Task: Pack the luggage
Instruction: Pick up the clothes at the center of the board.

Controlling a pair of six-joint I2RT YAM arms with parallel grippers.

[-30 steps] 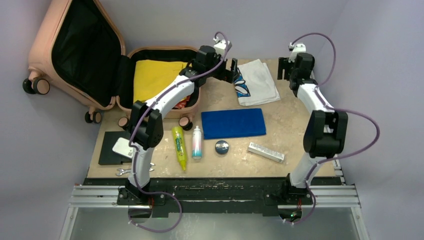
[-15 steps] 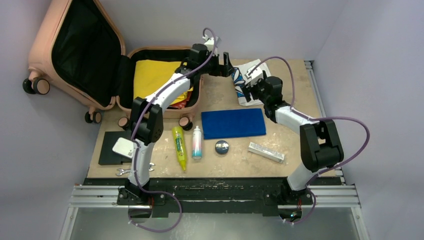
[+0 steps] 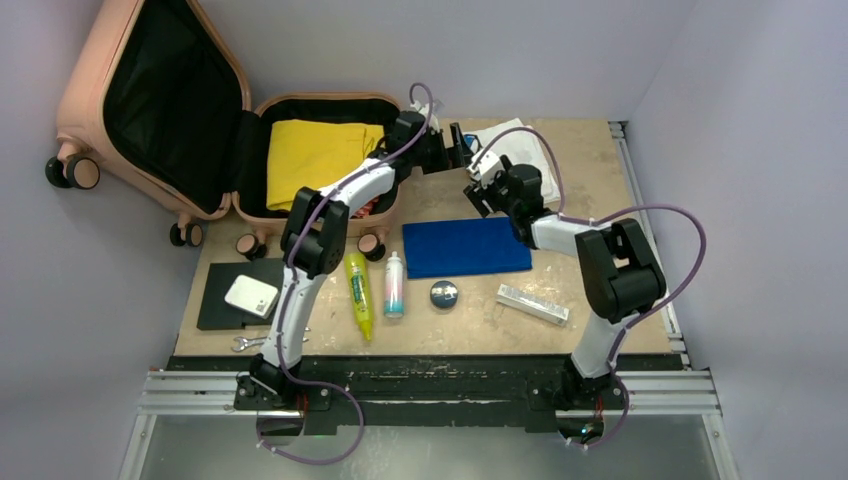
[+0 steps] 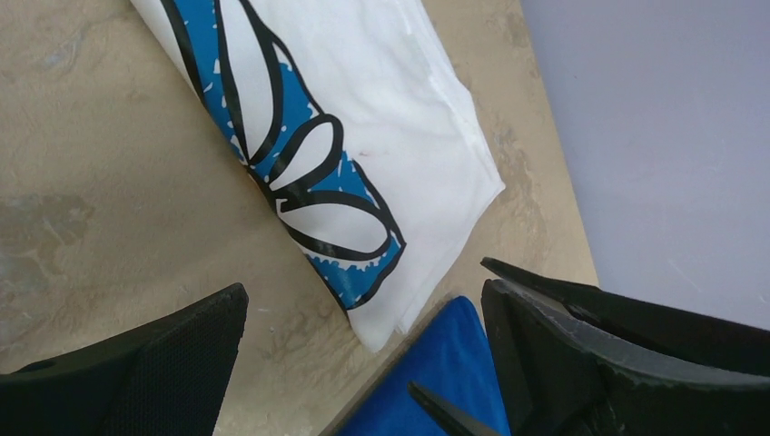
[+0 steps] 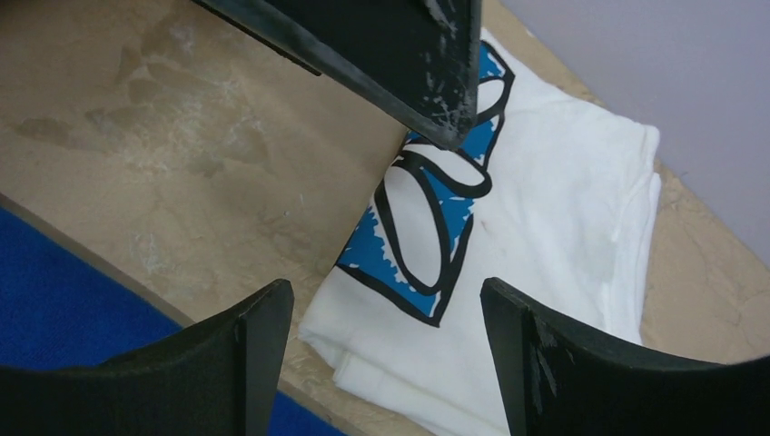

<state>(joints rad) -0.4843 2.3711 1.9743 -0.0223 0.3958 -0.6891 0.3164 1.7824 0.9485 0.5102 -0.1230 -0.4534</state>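
Swinging in from far right, right gripper (image 5: 386, 286), wide open, now joins wide-open left gripper (image 4: 363, 286) at folded white-and-blue printed cloth (image 5: 545, 209).

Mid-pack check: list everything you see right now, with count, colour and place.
luggage: 1, salmon-pink, open, far left corner
folded garment: 1, yellow, inside the luggage
shirt: 1, white with blue-black print, far centre
folded cloth: 1, blue, mid-table
tube: 1, yellow-green, left of the bottle
bottle: 1, white, beside the cloth
tin: 1, dark, round, near the cloth
bar: 1, silver, right of the tin
pad: 1, black, near left, under a white box
wrench: 1, silver, near left edge
table: 1, tan
left gripper: 1, black, open, over the shirt's edge
right gripper: 1, black, open, over the shirt's edge
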